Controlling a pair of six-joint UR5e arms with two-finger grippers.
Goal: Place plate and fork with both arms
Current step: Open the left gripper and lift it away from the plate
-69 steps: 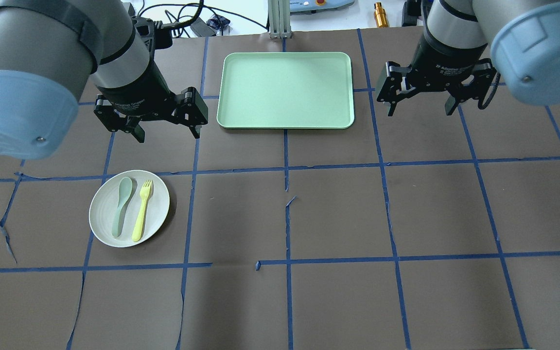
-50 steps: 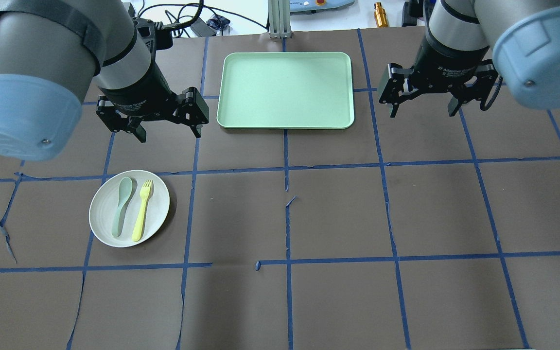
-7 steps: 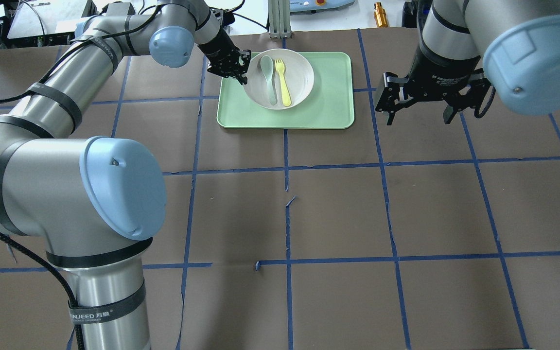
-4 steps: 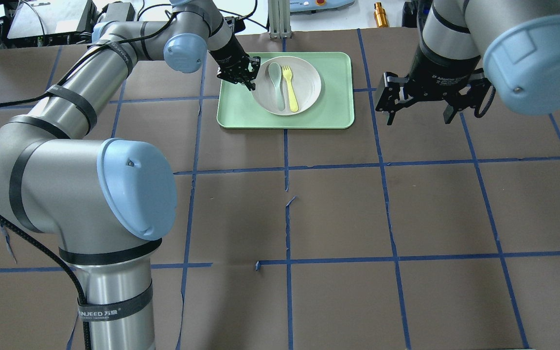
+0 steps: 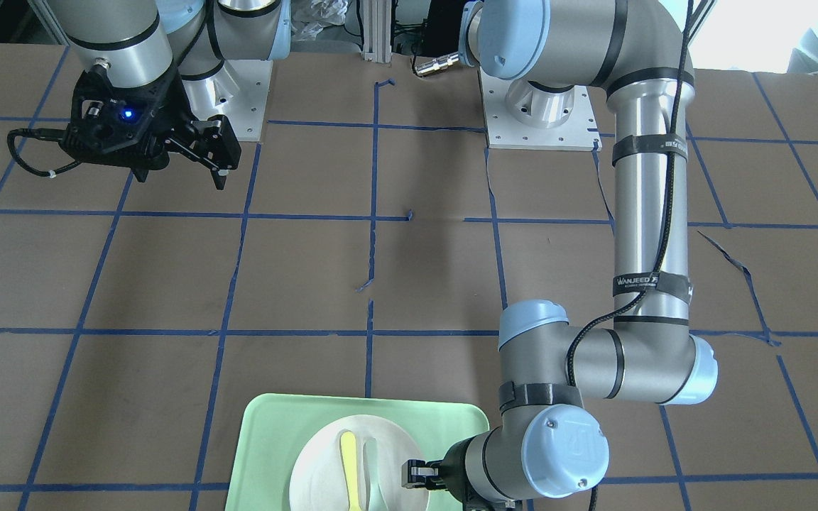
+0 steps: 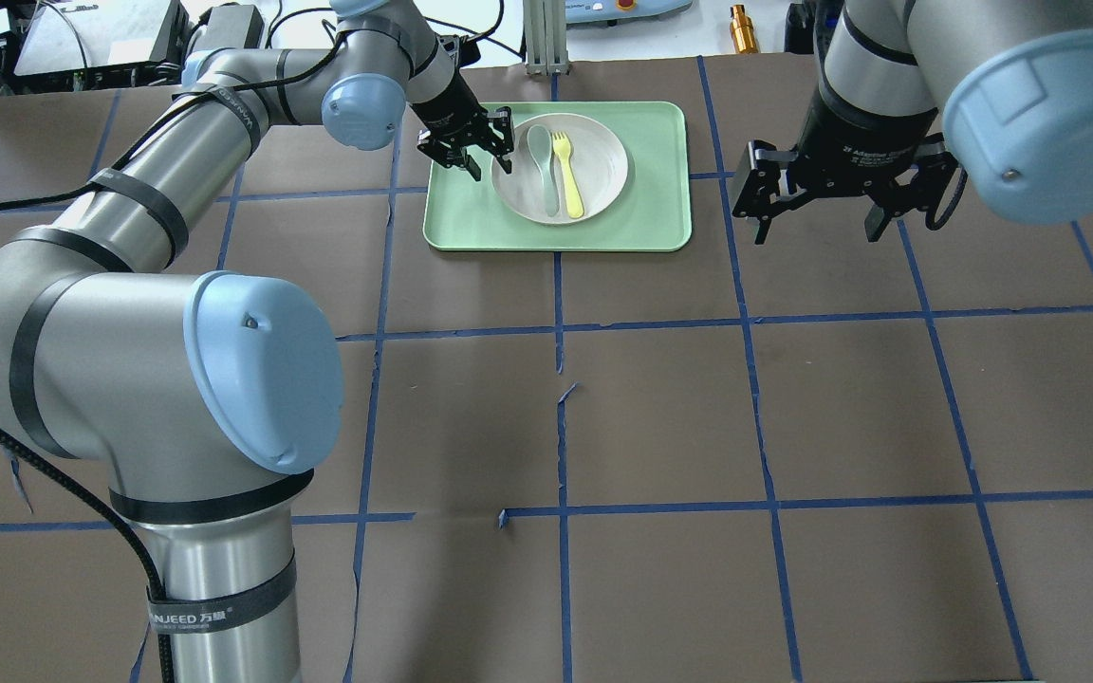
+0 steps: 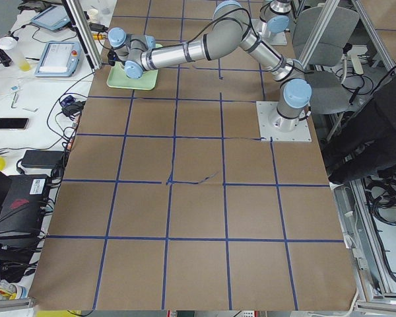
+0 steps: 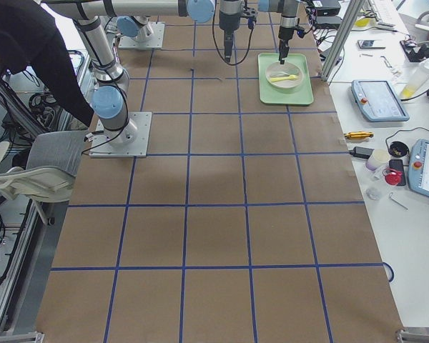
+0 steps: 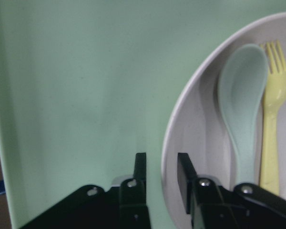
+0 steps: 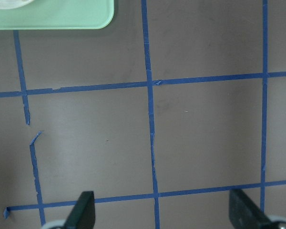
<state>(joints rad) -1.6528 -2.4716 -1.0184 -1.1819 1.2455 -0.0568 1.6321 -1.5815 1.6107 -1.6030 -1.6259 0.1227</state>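
Note:
The off-white plate [image 6: 599, 180] rests on the light green tray [image 6: 651, 213]. The yellow fork [image 6: 565, 175] lies in the plate beside a grey-green spoon [image 6: 541, 166]. My left gripper [image 6: 485, 163] is at the plate's left rim. In the left wrist view the gripper [image 9: 162, 179] is slightly open, its fingers astride the plate's rim [image 9: 174, 129] with a gap on each side. My right gripper [image 6: 817, 232] is open and empty above the table, to the right of the tray. In the right wrist view it [image 10: 162, 210] shows mostly bare mat, with a corner of the tray.
The tray sits at the far middle of the table, near a metal post [image 6: 545, 38]. Brown mat with blue tape lines [image 6: 561, 417] covers the table. The left arm's elbow [image 6: 262, 370] fills the near left of the overhead view.
My left gripper carried the plate with fork and spoon from the near left onto the tray. Over the last half second its fingers have parted at the rim. The right arm barely moved.

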